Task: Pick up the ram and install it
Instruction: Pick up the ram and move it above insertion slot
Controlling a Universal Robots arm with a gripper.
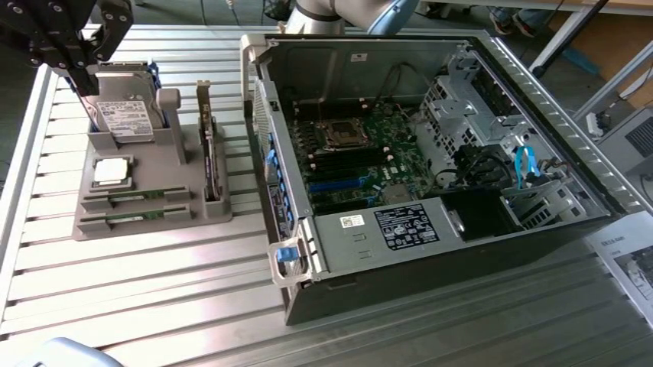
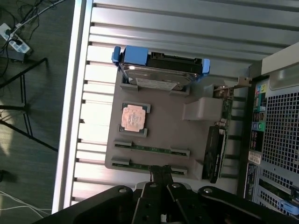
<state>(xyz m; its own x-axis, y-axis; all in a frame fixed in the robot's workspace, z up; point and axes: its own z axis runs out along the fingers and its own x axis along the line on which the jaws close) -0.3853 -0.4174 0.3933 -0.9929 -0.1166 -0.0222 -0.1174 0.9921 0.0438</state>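
1. Ram: 2 alike green sticks, both seated on edge in slots of the grey tray (image 1: 204,218) (image 2: 163,128), parallel & just beside each other, w/ grey clips at each end.
2. Outer ram stick (image 1: 133,219) (image 2: 138,164) lies along the tray edge farthest from the hard drive (image 1: 128,115) (image 2: 159,77). Inner ram stick (image 1: 137,196) (image 2: 152,149) lies between it & the processor chip (image 1: 110,170) (image 2: 133,116).
3. Neither stick is lifted, and both are in the tray, outside the PC case (image 1: 357,61) (image 2: 275,121).
4. Hand (image 1: 76,61) (image 2: 161,171): black fingers pressed together, pinching nothing.
5. In the wrist view the hand's tip lines up w/ about the middle of the outer ram stick. In the exterior view it hangs well above the tray, touching nothing.
6. Also on the tray: the chip lies flat, the hard drive stands upright w/ blue rails, and a card (image 1: 211,153) (image 2: 216,154) stands on edge on the side toward the PC case.
7. The PC case lies on its side w/ the cover off, just beside the tray on the exterior view's right. The green board (image 1: 383,149) inside has a square socket near its middle.
8. Bench (image 1: 153,306) (image 2: 187,23): ribbed metal slats carrying the tray & case. A printed sheet (image 1: 628,260) lies at the exterior view's right edge.
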